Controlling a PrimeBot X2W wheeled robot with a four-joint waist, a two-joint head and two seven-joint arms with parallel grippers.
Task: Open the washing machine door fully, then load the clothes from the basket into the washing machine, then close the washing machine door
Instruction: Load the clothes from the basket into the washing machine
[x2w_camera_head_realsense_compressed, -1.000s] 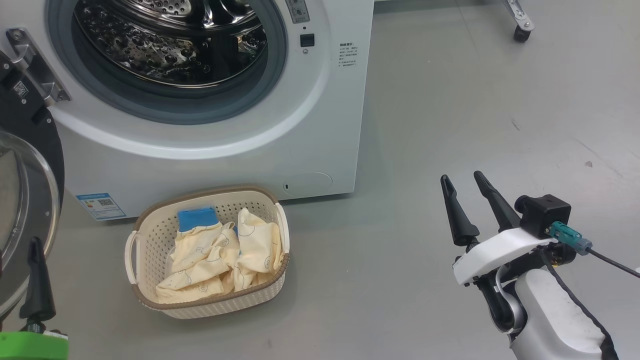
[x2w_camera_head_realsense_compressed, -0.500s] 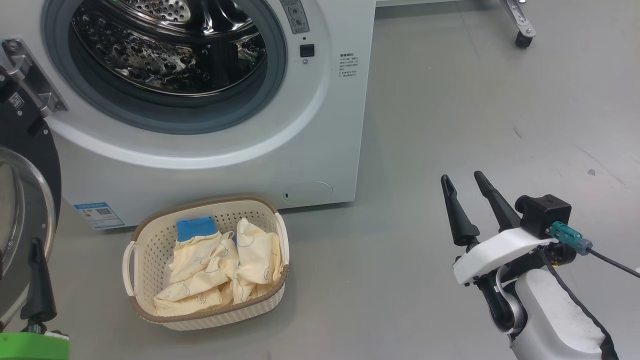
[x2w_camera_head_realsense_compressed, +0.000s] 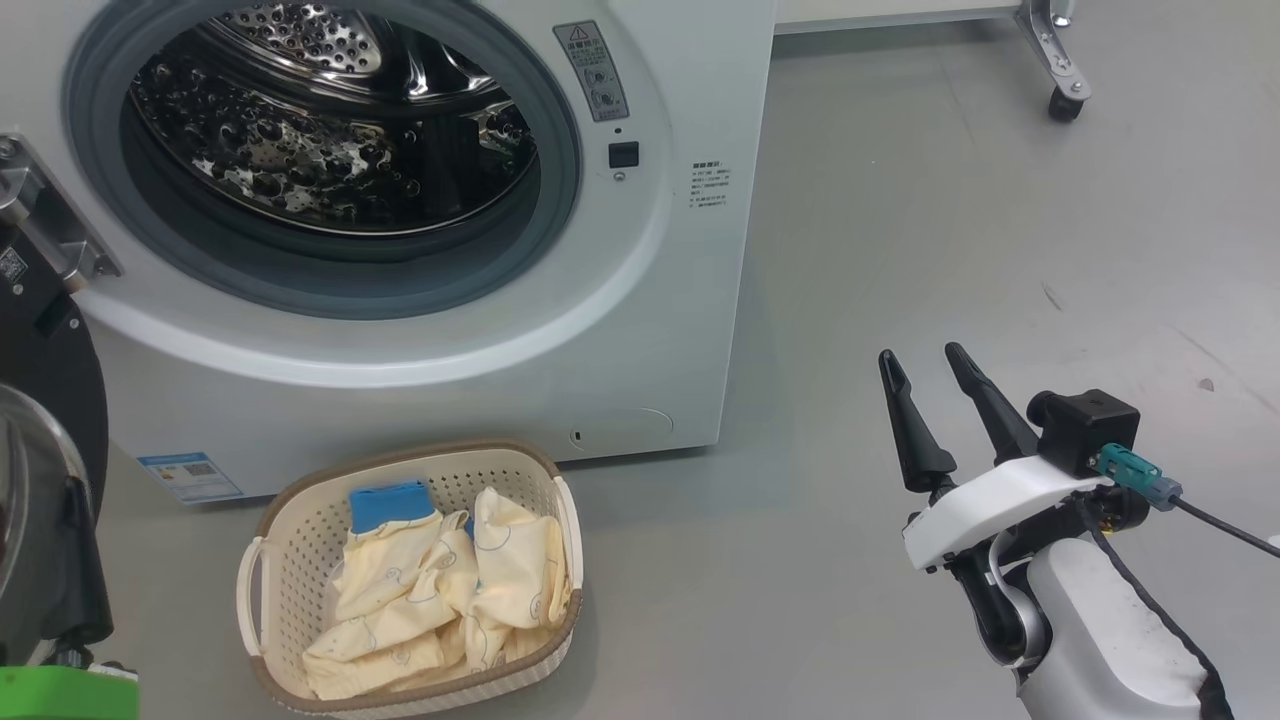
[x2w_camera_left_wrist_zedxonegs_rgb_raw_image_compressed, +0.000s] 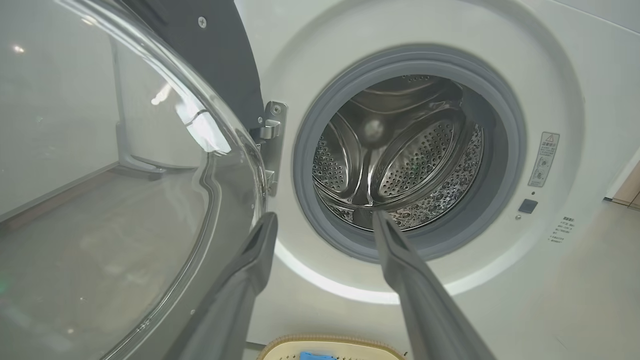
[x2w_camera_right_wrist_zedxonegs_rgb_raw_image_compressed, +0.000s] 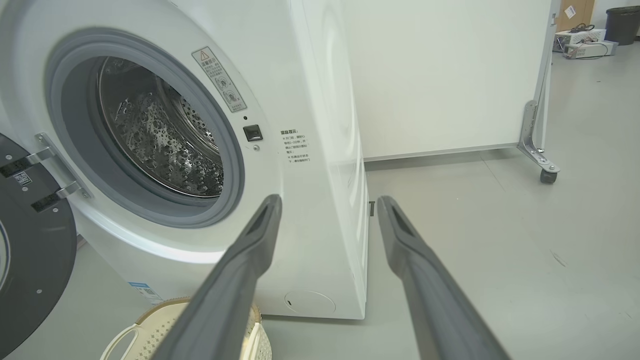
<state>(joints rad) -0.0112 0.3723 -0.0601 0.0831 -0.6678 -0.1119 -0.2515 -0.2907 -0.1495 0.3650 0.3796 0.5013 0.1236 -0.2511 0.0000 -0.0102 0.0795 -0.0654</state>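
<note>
On the floor by the opened washing machine door (x2w_camera_left_wrist_zedxonegs_rgb_raw_image_compressed: 100, 225), the clothes (x2w_camera_head_realsense_compressed: 450, 590) lie unloaded in the basket (x2w_camera_head_realsense_compressed: 310, 520) (left gripper (x2w_camera_left_wrist_zedxonegs_rgb_raw_image_compressed: 322, 216) and right gripper (x2w_camera_head_realsense_compressed: 922, 356) spread, empty).

Drum (x2w_camera_head_realsense_compressed: 330, 150) – shiny perforated steel; basket (x2w_camera_head_realsense_compressed: 300, 500) – matt perforated plastic; clothes (x2w_camera_head_realsense_compressed: 440, 590) – soft cotton cloth.
</note>
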